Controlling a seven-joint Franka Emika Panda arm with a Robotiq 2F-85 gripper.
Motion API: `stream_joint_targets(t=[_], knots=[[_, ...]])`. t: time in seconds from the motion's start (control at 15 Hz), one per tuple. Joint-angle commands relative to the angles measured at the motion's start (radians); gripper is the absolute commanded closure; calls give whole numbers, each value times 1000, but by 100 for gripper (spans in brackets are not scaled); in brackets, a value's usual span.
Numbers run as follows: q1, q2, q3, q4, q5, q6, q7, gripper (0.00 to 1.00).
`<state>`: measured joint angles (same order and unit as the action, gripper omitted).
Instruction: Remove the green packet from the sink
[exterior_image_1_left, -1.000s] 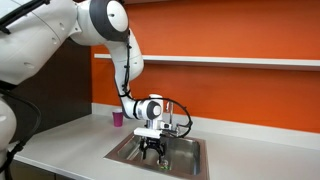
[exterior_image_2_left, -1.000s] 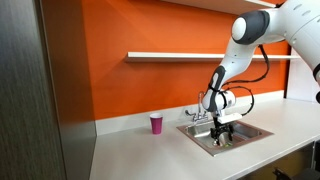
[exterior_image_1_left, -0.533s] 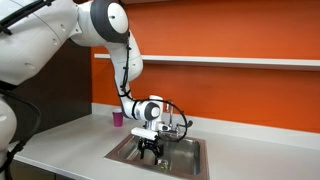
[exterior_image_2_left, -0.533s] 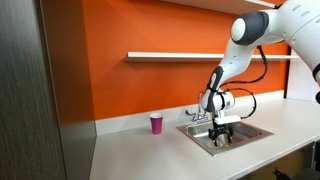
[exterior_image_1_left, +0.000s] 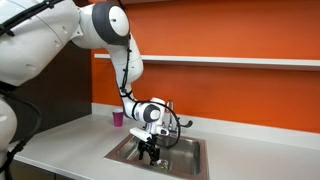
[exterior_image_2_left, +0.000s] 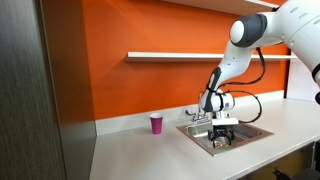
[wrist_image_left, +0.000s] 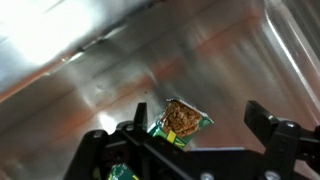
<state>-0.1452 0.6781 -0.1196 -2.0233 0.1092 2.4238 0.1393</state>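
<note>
Below an orange wall (exterior_image_1_left: 230, 30), in the sink (exterior_image_1_left: 186, 158) of a pale counter (exterior_image_1_left: 70, 148) — claw (wrist_image_left: 196, 118) wide open astride the green packet (wrist_image_left: 181, 122).

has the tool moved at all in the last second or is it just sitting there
Yes, slightly. In an exterior view the tool has dropped a little lower into the sink, and its wrist now sits lower against the fixed faucet.

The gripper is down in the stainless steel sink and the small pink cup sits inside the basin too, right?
Not quite. The gripper is down in the stainless steel sink, but the small pink cup stands outside it on the pale counter, near the orange wall. Both exterior views show this.
</note>
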Motion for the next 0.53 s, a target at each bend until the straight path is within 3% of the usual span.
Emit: stream_joint_targets(t=[0.0, 0.47], knots=[[-7, 34, -5, 56, 56, -35, 71, 0], [-4, 81, -40, 115, 95, -40, 174, 0]])
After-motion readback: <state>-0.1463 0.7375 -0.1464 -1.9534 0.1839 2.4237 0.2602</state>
